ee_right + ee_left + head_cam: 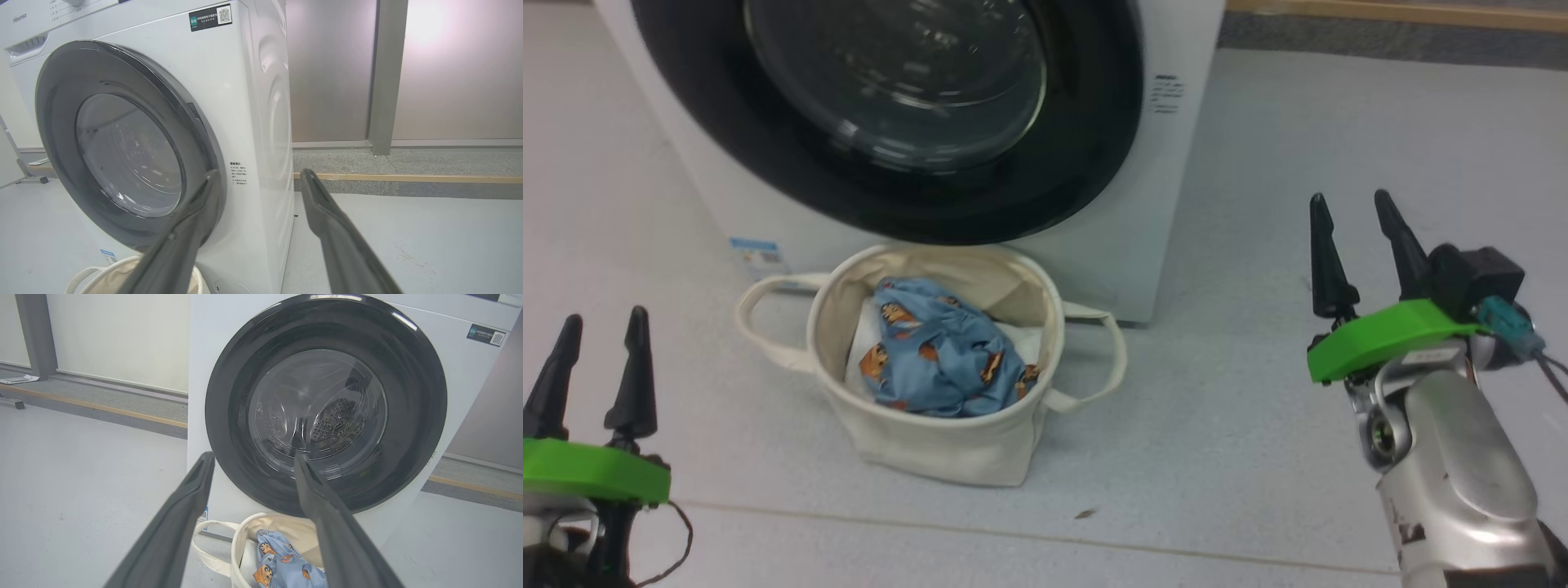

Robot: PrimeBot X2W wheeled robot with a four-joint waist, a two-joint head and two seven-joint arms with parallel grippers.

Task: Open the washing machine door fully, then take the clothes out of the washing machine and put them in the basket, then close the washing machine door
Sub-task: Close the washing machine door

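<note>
The white washing machine [1127,245] stands ahead with its round black-rimmed door [915,188] lying flat against its front, shut; the door [327,412] [122,151] looks shut in both wrist views as well. In front of it the cream basket [931,449] sits on the floor with the light blue printed clothes [939,351] inside, over something white. My left gripper [600,327] hangs open at the lower left, empty. My right gripper [1352,208] is open and empty at the right, clear of the machine. In the left wrist view the clothes [282,563] show between my fingers.
Pale grey floor [1258,457] spreads around the basket and machine. A darker strip with a wooden edge [1396,12] runs behind on the right. Grey wall panels and a post [384,77] stand beyond the machine's right side.
</note>
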